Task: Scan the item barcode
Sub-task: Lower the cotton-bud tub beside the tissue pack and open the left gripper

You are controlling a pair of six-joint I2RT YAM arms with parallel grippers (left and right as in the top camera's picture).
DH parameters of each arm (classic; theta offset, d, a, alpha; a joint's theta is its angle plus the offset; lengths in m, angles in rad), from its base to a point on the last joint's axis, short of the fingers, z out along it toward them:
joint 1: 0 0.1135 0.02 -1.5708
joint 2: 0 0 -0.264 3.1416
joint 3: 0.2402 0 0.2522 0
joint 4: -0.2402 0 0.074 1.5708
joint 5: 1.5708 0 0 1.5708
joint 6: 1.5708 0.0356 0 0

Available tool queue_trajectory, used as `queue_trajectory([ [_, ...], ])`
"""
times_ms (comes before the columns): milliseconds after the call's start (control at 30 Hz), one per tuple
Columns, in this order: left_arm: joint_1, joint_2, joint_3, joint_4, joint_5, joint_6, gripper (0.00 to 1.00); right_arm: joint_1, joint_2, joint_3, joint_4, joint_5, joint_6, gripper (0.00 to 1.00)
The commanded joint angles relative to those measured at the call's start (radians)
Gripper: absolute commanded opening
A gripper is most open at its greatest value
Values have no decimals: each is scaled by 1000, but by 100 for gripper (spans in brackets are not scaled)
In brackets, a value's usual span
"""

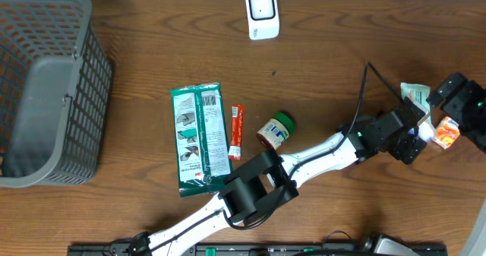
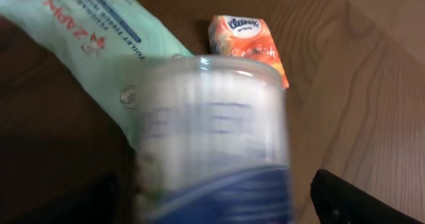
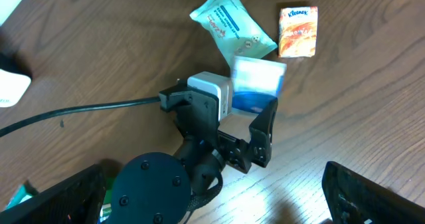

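Clear container (image 2: pixel 212 144), blurred; long axis along left tool (image 3: pixel 250 101), rim outward.

A blurred clear container (image 2: pixel 212 137) with a blue band fills the middle, close to the lens. Behind it on the wooden table (image 2: pixel 372 84) lie a pale green wipes packet (image 2: pixel 86 38) and 1 orange Kleenex pack (image 2: pixel 249 41), just beside each other. A dark finger (image 2: pixel 358 201) shows lower right, apart from the container.

Wood table (image 1: pixel 152 51) w/ basket (image 1: pixel 95 81), scanner (image 1: pixel 262 13), wipes pkt (image 1: pixel 200 138), jar (image 1: pixel 276 129), tissues (image 1: pixel 446 132)
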Motion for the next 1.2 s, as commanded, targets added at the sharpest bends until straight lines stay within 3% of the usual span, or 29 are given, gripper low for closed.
queue_trajectory([
  [0, 1, 6, 2, 8, -13, 11, 93, -5, -7, 14, -2, 2, -6, 99],
  [1167, 5, -46, 2, -4, -13, 29, 93, -5, -7, 14, -2, 3, -10, 99],
])
